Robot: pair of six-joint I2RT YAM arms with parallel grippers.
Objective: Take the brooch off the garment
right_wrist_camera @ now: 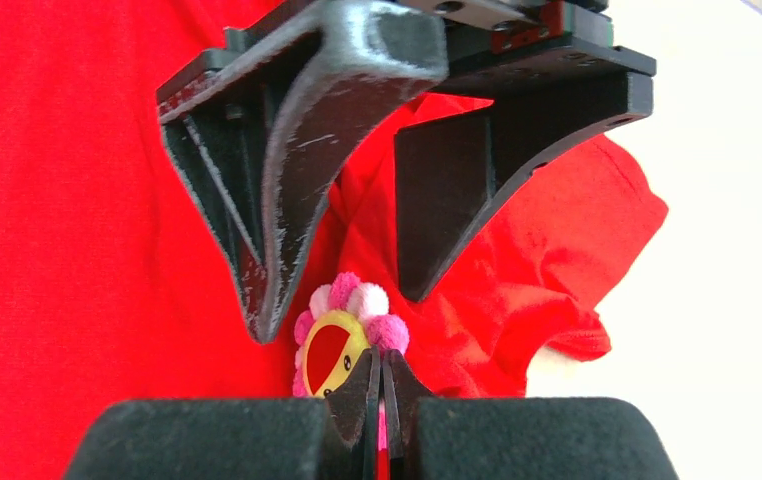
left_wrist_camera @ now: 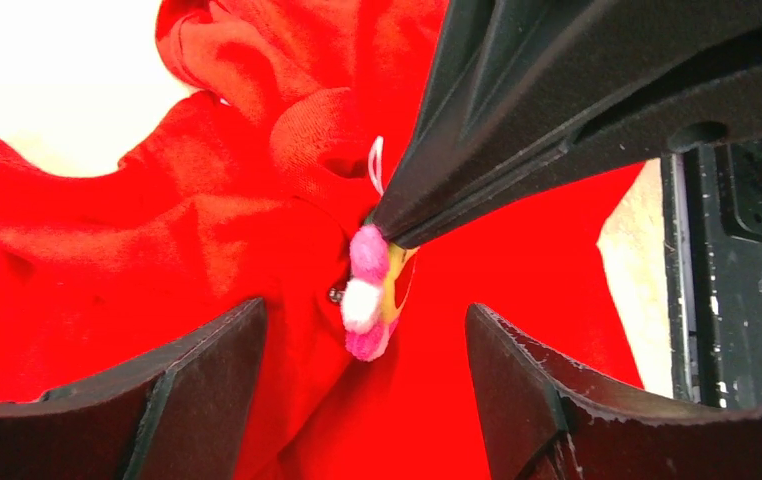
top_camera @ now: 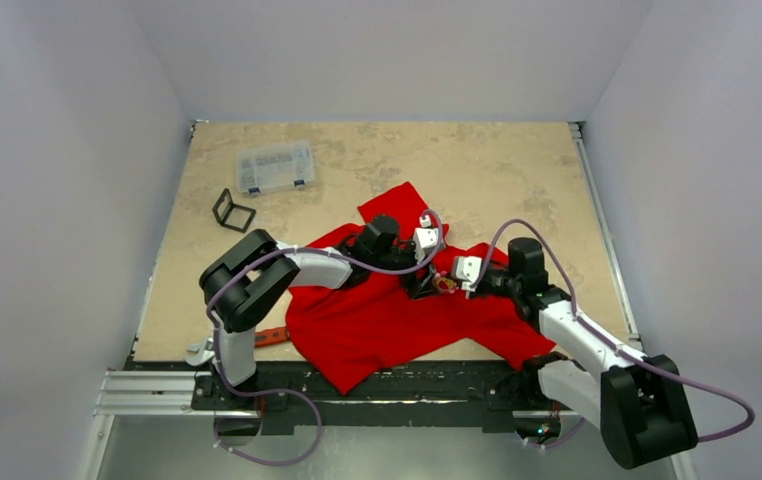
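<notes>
Nipping the brooch (right_wrist_camera: 342,340) by its edge with the right gripper (right_wrist_camera: 382,395), fingers pressed fully together. Straddling that same brooch with the left gripper (right_wrist_camera: 337,315), spread wide, a finger on either side, gripping nothing; cannot tell whether brushing the cloth. Lying against the shirt (top_camera: 387,325) near its middle, between the two wrists, mid-table (top_camera: 517,170). Counted: two grippers, one brooch, one shirt, one clear box (top_camera: 275,167) and one black frame (top_camera: 233,211) at far left, one spirit level by the shirt's near-left edge.
</notes>
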